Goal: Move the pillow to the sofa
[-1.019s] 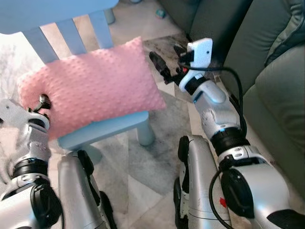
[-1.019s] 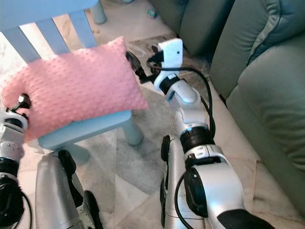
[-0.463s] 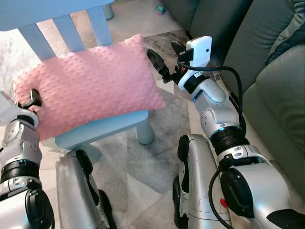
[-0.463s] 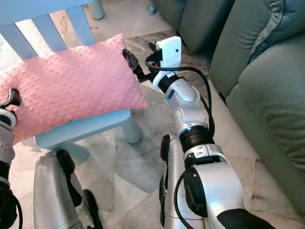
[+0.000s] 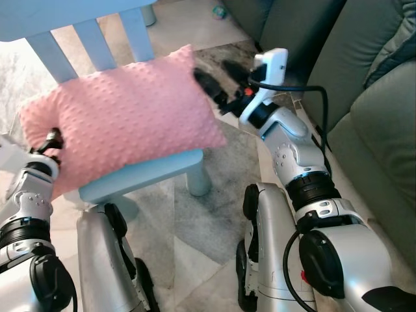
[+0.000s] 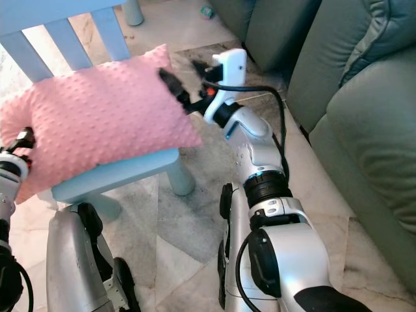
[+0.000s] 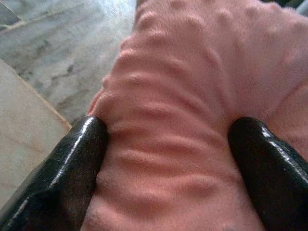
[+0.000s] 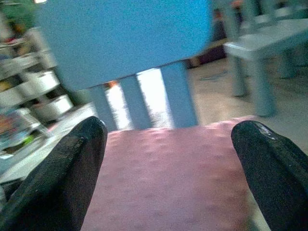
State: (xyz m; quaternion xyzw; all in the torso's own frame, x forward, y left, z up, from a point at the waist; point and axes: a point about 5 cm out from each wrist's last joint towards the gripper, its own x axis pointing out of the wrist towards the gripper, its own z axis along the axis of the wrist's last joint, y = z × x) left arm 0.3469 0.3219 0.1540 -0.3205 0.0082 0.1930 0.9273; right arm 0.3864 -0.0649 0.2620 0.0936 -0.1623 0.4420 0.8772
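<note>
A soft pink pillow with little bumps [image 5: 123, 123] lies on the seat of a small light blue wooden chair [image 5: 140, 177]. It leans a bit against the chair's back bars. The pillow is big, so one side hangs out past the seat edge.

The left gripper [image 7: 168, 144] is at the pillow's near end on the robot's left. Its two black fingers [image 7: 74, 159] sit on each side of a fold of pink cloth and press into it. The cloth bunches up between them, so this gripper looks clamped on the pillow.

The right gripper [image 5: 218, 81] is at the other end of the pillow, up by the far corner. Its fingers [image 8: 72, 163] are spread wide apart, with nothing in the gap between them. It does not pinch anything yet. I think it is lined up this way so it can close on that end.

A big floppy pillow sags if you lift it from one side, so holding both ends makes sense.

The grey-green sofa [image 5: 377, 130] is on the robot's right, just beside the right arm. The pillow is not on it yet.
</note>
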